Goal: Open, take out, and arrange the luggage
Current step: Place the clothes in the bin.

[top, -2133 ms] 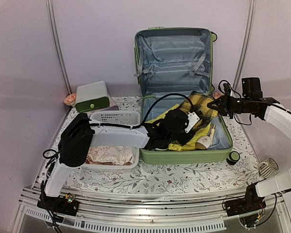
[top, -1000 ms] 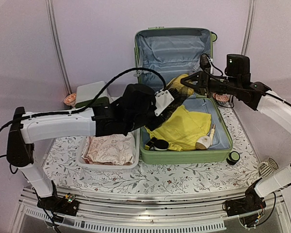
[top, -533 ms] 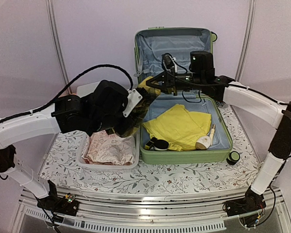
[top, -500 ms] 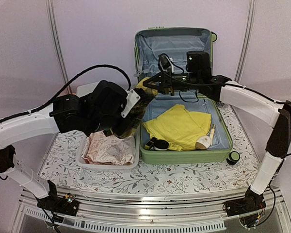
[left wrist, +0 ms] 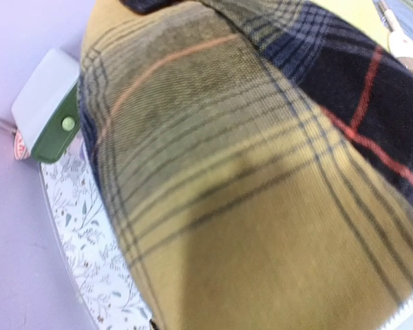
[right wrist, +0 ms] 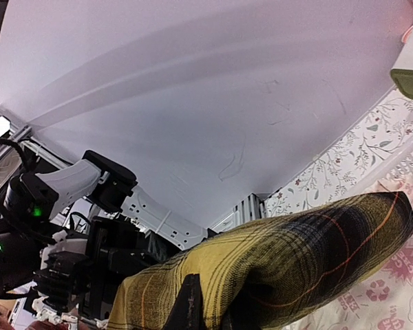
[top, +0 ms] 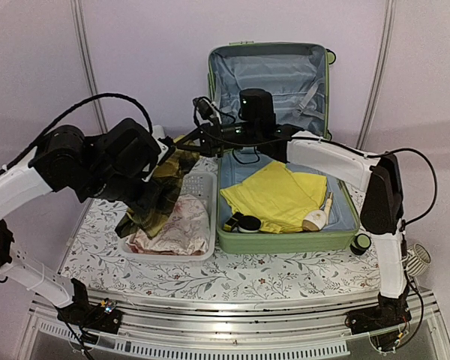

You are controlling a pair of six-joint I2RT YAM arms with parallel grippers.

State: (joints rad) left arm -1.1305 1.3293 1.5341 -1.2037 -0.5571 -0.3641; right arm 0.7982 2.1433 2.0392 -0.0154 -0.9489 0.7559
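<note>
Luggage (top: 285, 241) lies open at the bench's rear; left gripper (top: 165, 160) and right gripper (top: 196, 139) clamp a plaid garment (top: 161, 199) above the basket (top: 205, 182), and an uneven release could spill it over the rim.

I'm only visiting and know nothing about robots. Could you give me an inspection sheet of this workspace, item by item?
Surface: table with a floral cover.
Job's things: luggage open, lid upright; yellow garment and small items inside; plaid cloth held up over the basket.
Clutter: pink cloth in the basket; drawer box by the wall; white round thing at the right edge.
Grippers: left gripper and right gripper both shut on the plaid cloth.
Cables: black cable loops above the left arm.
Surroundings: plain pale walls; nothing else seen.
</note>
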